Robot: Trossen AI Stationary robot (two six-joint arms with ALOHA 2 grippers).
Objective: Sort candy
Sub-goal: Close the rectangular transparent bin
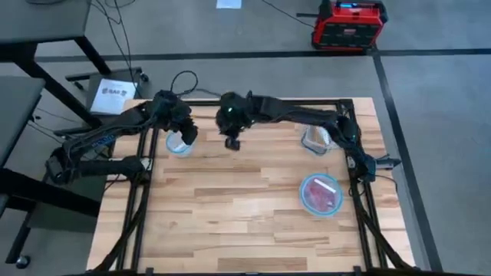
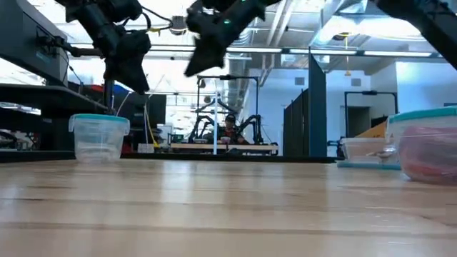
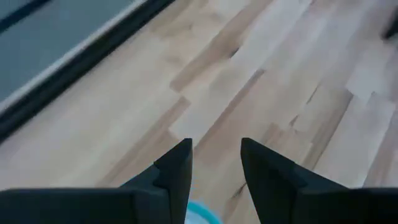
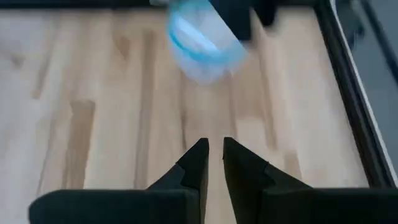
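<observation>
Red and magenta candy (image 1: pixel 322 196) lies in a clear blue-rimmed container (image 1: pixel 305 201) at the table's near right. A second container (image 1: pixel 317 139) at the far right holds pale pieces. A third container (image 1: pixel 179 145) stands at the far left. My left gripper (image 1: pixel 186 135) hangs open just above this container's rim (image 3: pixel 200 213), with nothing between its fingers. My right gripper (image 1: pixel 232 142) reaches across to the table's far middle. It hangs above bare wood, shut and with nothing showing between its fingers, to the right of the left container (image 4: pixel 200 38).
Black frame rails (image 1: pixel 142 199) run along the table's left, right and far sides. Bare wood (image 1: pixel 230 215) fills the middle and near part. A red box (image 1: pixel 347 24) and a paper (image 1: pixel 113 93) lie off the table.
</observation>
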